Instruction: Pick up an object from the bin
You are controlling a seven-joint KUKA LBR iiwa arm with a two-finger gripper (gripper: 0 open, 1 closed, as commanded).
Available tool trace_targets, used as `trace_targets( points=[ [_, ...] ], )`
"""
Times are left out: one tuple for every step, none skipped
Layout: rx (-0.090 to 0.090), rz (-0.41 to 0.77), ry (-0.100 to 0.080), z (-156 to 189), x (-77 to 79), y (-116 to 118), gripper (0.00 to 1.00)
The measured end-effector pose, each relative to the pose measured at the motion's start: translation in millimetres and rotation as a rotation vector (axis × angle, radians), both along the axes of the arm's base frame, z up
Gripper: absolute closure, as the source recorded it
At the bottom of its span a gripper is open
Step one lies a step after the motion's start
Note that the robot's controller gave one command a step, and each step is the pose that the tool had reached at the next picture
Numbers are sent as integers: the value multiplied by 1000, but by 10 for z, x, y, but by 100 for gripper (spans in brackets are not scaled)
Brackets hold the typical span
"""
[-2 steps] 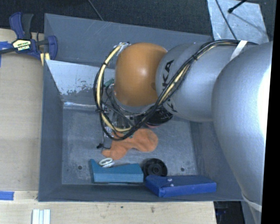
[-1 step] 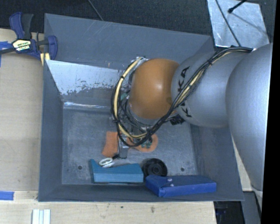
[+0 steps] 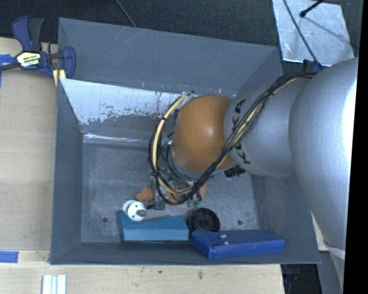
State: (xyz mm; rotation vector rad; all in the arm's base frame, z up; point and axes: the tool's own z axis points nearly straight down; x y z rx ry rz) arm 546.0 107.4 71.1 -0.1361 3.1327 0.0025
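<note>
The gripper (below the orange cover) hangs low by the bin's near wall, perhaps touching a white round thing; apart or together, I cannot tell.

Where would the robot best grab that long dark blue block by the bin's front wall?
Probably from above, across the short width of the dark blue block near its middle: it lies flat, its long sides are parallel, and one end crowds a black round thing.

The bin holds a pale-blue block, a dark-blue block and a black disc.
</note>
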Motion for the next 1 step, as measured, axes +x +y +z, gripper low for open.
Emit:
trace_targets(
  points=[
    [0, 0, 0, 0, 0, 0, 100]
  ],
)
